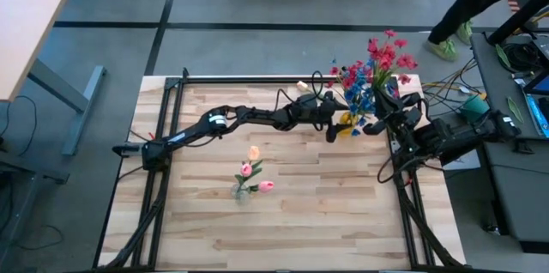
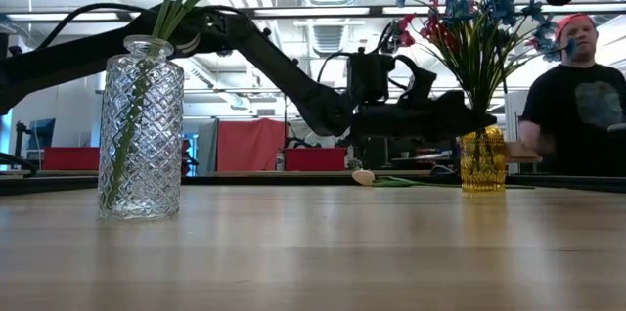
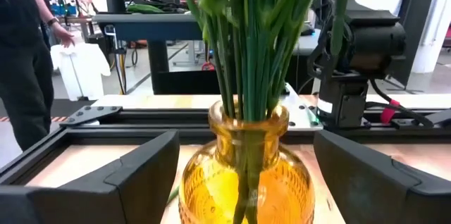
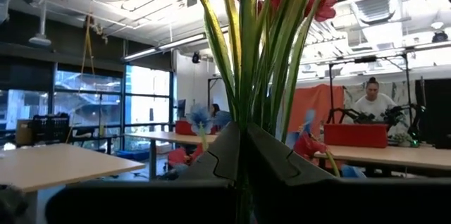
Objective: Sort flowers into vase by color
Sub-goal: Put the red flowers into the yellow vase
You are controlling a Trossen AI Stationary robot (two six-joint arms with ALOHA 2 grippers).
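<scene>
A yellow glass vase (image 3: 246, 175) stands on its base near the table's far right and holds many green stems with blue flowers (image 1: 360, 93). My left gripper (image 3: 243, 182) is open and reaches level from the table's left, one finger on each side of the vase body. My right gripper (image 4: 243, 146) is shut on stems of red flowers (image 1: 386, 54), up beside the vase. A clear vase (image 2: 140, 130) with pink and peach buds (image 1: 251, 168) stands at mid-table. A cream bud (image 2: 364, 177) lies on the table near the far edge. My left gripper's fingers (image 3: 134, 171) stand close beside the yellow vase's body; whether they touch it I cannot tell. My right gripper pinches a bundle of green stems (image 4: 243, 115) between its two shut fingers, which lie across them. The stems fan upward from the fingers, the red heads on top, clear of the table.
Black rails (image 1: 257, 80) frame the table. The right arm's base (image 3: 352, 76) stands to the right of the yellow vase. A person (image 2: 577, 106) is behind the far right corner and another (image 3: 21, 55) stands past the far edge. Bare wood (image 1: 326, 204) lies toward the near edge.
</scene>
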